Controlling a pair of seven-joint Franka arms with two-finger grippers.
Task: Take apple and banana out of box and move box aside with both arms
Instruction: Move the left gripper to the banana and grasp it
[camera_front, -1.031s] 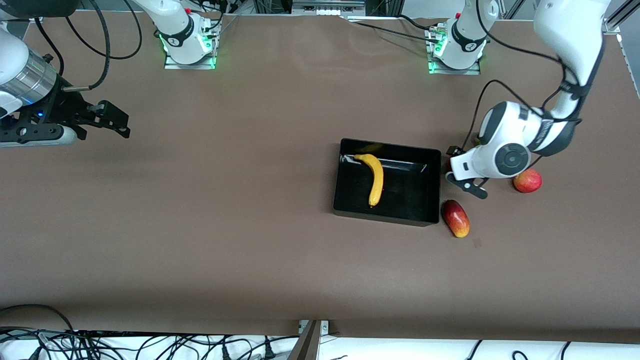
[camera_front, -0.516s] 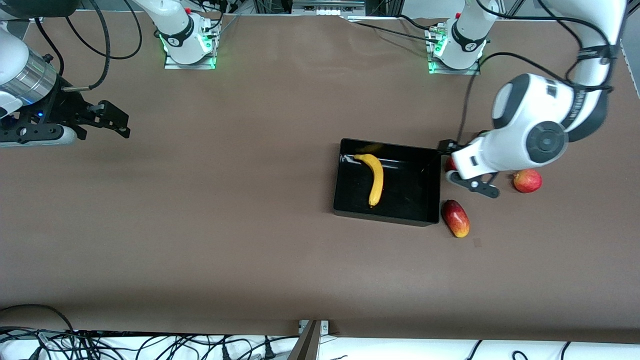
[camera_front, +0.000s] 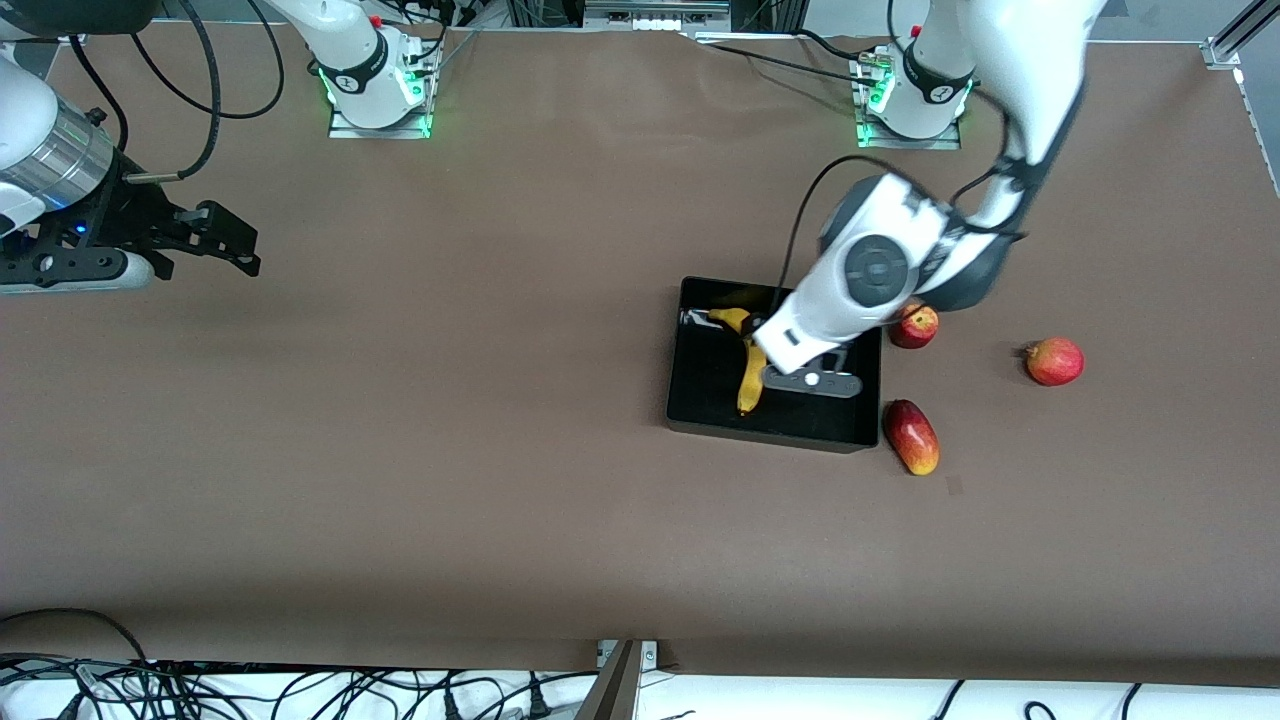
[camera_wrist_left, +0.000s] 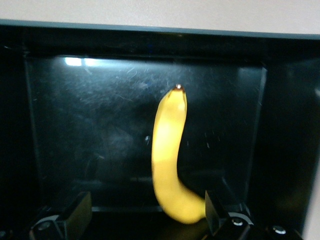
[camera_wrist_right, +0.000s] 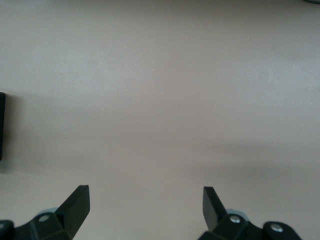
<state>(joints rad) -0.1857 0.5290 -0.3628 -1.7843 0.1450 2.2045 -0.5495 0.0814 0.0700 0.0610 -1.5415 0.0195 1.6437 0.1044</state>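
The black box (camera_front: 704, 392) sits on the brown table toward the left arm's end. In it lies the yellow banana (camera_front: 750, 388), partly hidden under the left wrist. My left gripper (camera_wrist_left: 145, 214) hangs open over the box, its fingers (camera_wrist_left: 79, 212) spread on either side of the banana (camera_wrist_left: 170, 150) at its thick end, which lies close to one finger without being gripped. A round red apple (camera_front: 914, 326) rests on the table just beside the box. My right gripper (camera_front: 240, 245) waits open over bare table at the right arm's end, with nothing between its fingertips (camera_wrist_right: 145, 205).
An oblong red-yellow mango (camera_front: 911, 436) lies by the box corner nearest the front camera. Another round red fruit (camera_front: 1054, 361) sits farther toward the left arm's end. The box walls (camera_wrist_left: 280, 125) are below the left gripper.
The left arm has swung from beside the box, near the apple, to over the box and the banana. The apple it covered now shows. The right arm has not moved.
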